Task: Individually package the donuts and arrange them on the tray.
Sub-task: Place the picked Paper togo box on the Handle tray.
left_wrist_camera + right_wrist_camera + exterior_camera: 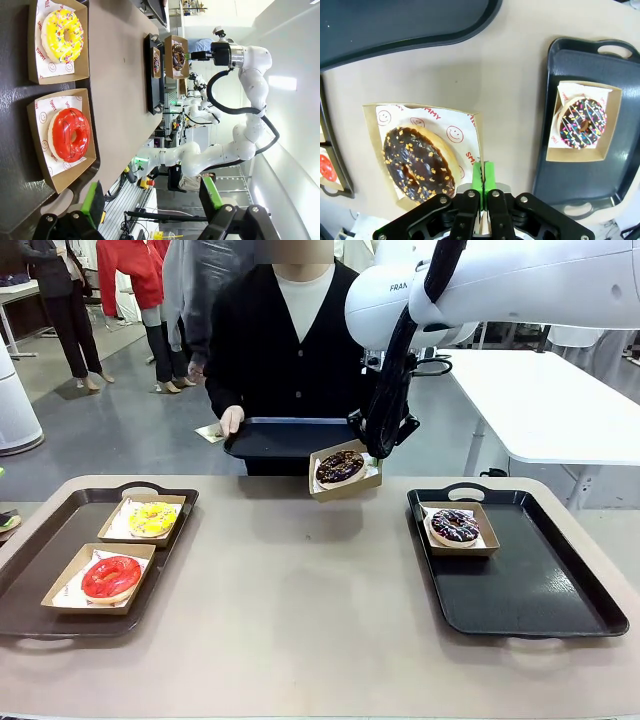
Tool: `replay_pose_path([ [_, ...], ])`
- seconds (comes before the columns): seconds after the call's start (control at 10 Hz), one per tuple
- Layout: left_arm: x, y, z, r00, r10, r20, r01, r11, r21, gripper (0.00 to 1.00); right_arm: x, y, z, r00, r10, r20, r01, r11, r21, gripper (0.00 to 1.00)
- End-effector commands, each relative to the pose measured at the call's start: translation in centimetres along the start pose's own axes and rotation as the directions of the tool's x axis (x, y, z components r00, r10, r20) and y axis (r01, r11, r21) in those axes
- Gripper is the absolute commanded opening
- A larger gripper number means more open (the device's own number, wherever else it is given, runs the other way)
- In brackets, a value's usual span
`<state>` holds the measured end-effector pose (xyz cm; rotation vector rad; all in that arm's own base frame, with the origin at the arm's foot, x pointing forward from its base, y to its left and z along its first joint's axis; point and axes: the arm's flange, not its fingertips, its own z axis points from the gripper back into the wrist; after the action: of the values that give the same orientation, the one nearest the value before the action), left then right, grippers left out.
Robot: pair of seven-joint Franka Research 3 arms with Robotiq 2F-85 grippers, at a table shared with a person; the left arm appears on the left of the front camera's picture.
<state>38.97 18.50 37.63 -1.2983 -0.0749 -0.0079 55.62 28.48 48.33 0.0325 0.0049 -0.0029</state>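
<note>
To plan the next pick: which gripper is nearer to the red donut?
Left. The left gripper hovers open just beside the red donut; the right gripper is across the table, shut on the chocolate donut's box.

My right arm point(520, 285) is glossy white with rounded joint housings, grey lettering near one joint, and a black cable looping along it down to the black right gripper point(483, 182) with bright green pads. My left gripper point(150, 197) is the same black build, green pads, round screws at the knuckles. The person point(285, 330) opposite me wears a black cardigan over a white top.
</note>
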Motion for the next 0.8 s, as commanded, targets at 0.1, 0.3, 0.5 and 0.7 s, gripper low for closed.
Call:
replay_pose_path([
  [0.1,-0.15,-0.09,0.15,1.000,-0.012,0.000,0.012,1.000,-0.008,1.00,-0.31,-0.19,0.05,1.000,-0.004,0.004,0.004,1.000,0.000,0.02],
  [0.3,-0.15,-0.09,0.15,1.000,-0.012,0.000,0.012,1.000,-0.008,1.00,-0.31,-0.19,0.05,1.000,-0.004,0.004,0.004,1.000,0.000,0.02],
  [0.5,-0.15,-0.09,0.15,1.000,-0.012,0.000,0.012,1.000,-0.008,1.00,-0.31,-0.19,0.05,1.000,-0.004,0.004,0.004,1.000,0.000,0.02],
  [0.7,-0.15,-0.09,0.15,1.000,-0.012,0.000,0.012,1.000,-0.008,1.00,-0.31,-0.19,0.05,1.000,-0.004,0.004,0.004,1.000,0.000,0.02],
])
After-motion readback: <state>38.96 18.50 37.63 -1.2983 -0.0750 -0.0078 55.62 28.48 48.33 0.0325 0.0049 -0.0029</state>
